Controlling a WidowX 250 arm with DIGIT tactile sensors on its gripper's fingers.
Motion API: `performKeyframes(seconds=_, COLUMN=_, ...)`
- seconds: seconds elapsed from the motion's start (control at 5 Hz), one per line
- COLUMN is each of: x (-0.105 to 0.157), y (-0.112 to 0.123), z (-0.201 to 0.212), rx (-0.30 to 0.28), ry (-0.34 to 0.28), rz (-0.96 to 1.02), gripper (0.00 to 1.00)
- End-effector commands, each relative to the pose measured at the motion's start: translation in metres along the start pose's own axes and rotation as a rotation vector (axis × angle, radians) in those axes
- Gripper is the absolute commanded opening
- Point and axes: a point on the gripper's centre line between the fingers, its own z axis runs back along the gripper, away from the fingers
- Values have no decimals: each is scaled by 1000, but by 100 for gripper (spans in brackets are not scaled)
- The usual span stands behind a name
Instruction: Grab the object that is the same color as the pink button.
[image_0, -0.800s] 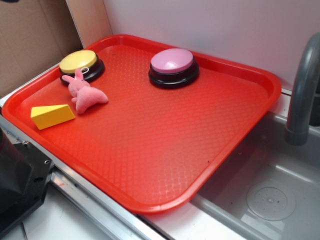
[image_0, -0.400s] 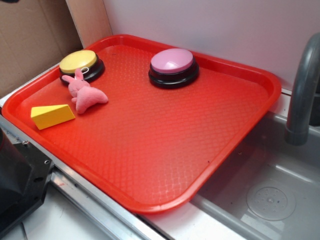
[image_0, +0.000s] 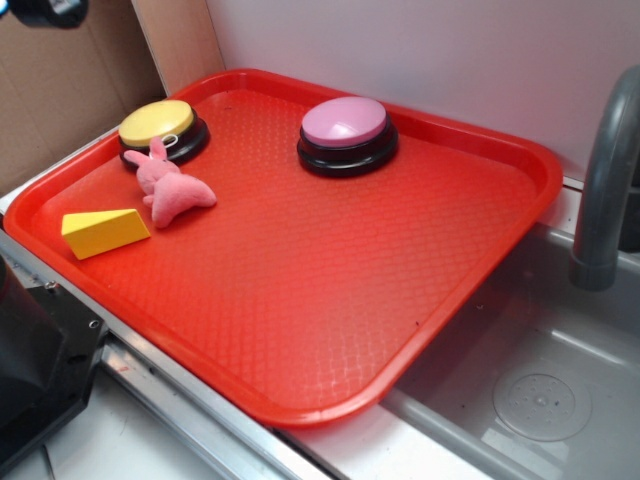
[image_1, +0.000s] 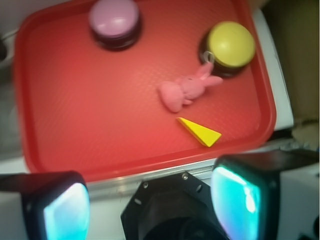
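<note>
Gripper (image_1: 150, 210) in wrist view: two chunky black fingers (image_1: 240, 200), rounded-rectangle profile, inner pads translucent with a cyan-to-white glow, blurred. Between the fingers, a black angular mount (image_1: 165, 207) shaped like part of an octagon, with two small silver screws on its upper edge. White housing patches outboard of each finger. Exterior view: only a sliver of the arm (image_0: 45, 10) above the tray (image_0: 520, 150), at the top-left corner; black rounded part with a bit of blue at the edge. No cables or markings legible.
</note>
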Motion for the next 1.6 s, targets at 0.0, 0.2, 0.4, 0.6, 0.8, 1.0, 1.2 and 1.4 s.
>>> performKeyframes(seconds=0.0, x=24, y=26, z=-39, rx=35, ry=-83, rz=324, gripper=100)
performKeyframes(seconds=0.2, x=32, y=32, z=-59, rx=50, ry=-148, rz=451, gripper=100)
performKeyframes(seconds=0.4, x=44, y=34, z=-88, rx=49, ry=-214, rz=560, gripper=100)
performKeyframes(seconds=0.6, x=51, y=31, z=-111, rx=89, ry=-222, rz=553, gripper=100)
performKeyframes(seconds=0.8, x=61, y=39, z=-137, rx=116, ry=-208, rz=603, gripper=100)
performKeyframes(seconds=1.0, x=65, y=40, z=-155, rx=155, ry=-220, rz=595, gripper=100)
performKeyframes(seconds=1.2, x=65, y=44, z=-170, rx=155, ry=-196, rz=618, gripper=100)
performKeyframes(seconds=1.4, x=61, y=50, z=-181, rx=121, ry=-168, rz=625, gripper=100)
